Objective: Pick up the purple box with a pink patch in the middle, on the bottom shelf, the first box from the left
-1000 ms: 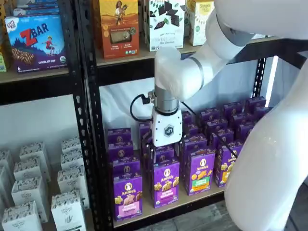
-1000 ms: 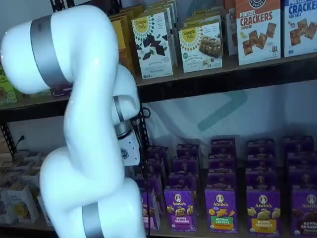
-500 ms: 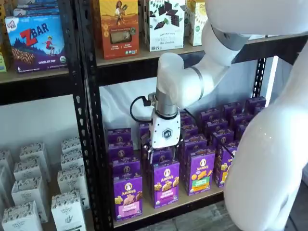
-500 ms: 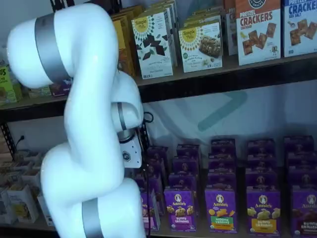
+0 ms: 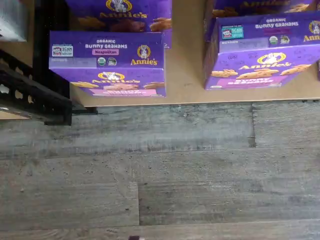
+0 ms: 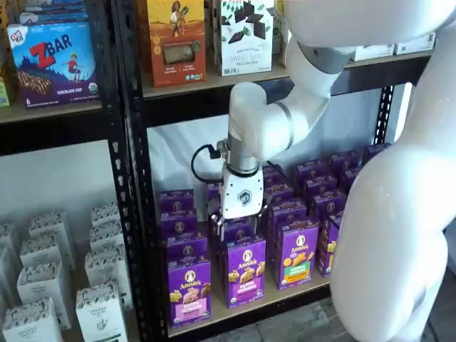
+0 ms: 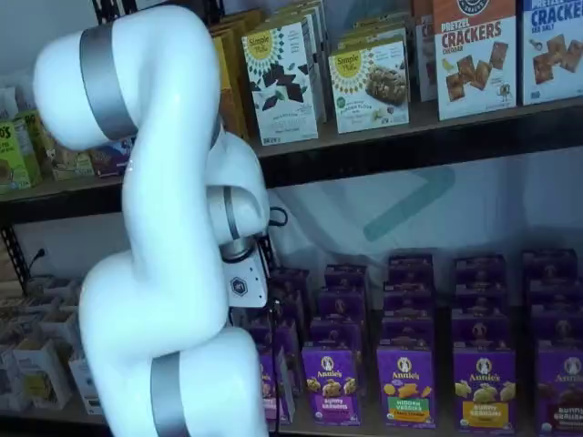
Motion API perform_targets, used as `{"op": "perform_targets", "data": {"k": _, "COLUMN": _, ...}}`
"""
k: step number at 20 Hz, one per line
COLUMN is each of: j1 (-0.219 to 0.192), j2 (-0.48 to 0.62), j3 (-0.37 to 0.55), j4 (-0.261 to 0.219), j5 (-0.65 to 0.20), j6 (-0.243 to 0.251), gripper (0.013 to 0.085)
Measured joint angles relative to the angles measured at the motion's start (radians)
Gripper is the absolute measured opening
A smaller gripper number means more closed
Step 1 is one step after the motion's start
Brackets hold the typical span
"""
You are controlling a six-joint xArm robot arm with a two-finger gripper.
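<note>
The purple box [image 6: 189, 291] with the pink band stands at the front left of the bottom shelf [image 6: 281, 293], first in its row. In the wrist view the same purple box [image 5: 107, 63] reads "Neapolitan" and sits at the edge of the bottom shelf [image 5: 185, 75]. My gripper [image 6: 239, 226] hangs above the neighbouring column, up and to the right of the purple box and not touching it. Its black fingers stand apart with a box front showing between them, so it is open and holds nothing. In a shelf view only its white body [image 7: 242, 286] shows beside the arm.
Several rows of purple Annie's boxes [image 6: 297, 254] fill the shelf to the right. A black rack post [image 6: 135, 214] stands just left of the target, with white boxes [image 6: 100, 310] beyond it. The upper shelf [image 6: 214, 82] carries other cartons. Grey plank floor [image 5: 160, 170] lies below.
The gripper has drifted a little to the left and lower in front of the boxes, still open. The arm's upper links have swung along with it. No box has moved.
</note>
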Motion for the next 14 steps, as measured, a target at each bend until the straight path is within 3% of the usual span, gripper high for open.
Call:
{"op": "perform_targets", "data": {"k": 3, "j1": 0.005, "j2": 0.038, "j3": -0.021, "j4": -0.003, "j5": -0.022, "j6": 0.007, "gripper": 0.0850}}
{"op": "perform_targets", "data": {"k": 10, "j1": 0.023, "j2": 0.135, "j3": -0.086, "j4": 0.037, "j5": -0.052, "j6": -0.012, "gripper": 0.0850}}
{"op": "perform_targets", "data": {"k": 14, "j1": 0.028, "j2": 0.201, "j3": -0.137, "j4": 0.009, "j5": -0.048, "j6": 0.019, "gripper": 0.0850}}
